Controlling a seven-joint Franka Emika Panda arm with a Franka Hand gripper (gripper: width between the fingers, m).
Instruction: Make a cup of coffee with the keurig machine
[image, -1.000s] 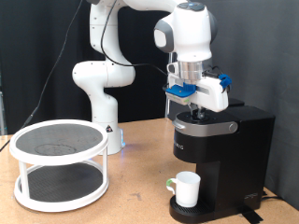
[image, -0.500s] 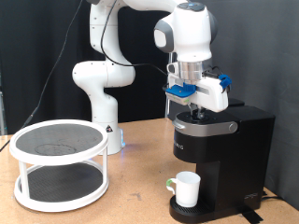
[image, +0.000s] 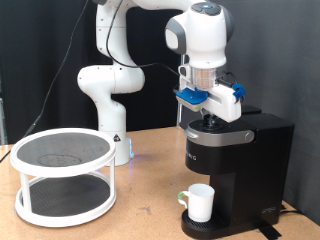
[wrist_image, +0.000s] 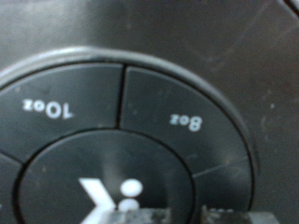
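At the exterior view's left a white two-tier rack (image: 63, 177) stands on the wooden table (image: 150, 215). Further right, the white cup (image: 199, 202) sits on the drip base of the black coffee machine (image: 240, 165). Above it the gripper (image: 209, 113) presses down at the machine's top; whether its fingers are spread or closed cannot be told. Up close, the wrist view fills with the round button panel (wrist_image: 112, 140), its "8oz" (wrist_image: 187, 121) and "10oz" (wrist_image: 47, 107) labels readable.
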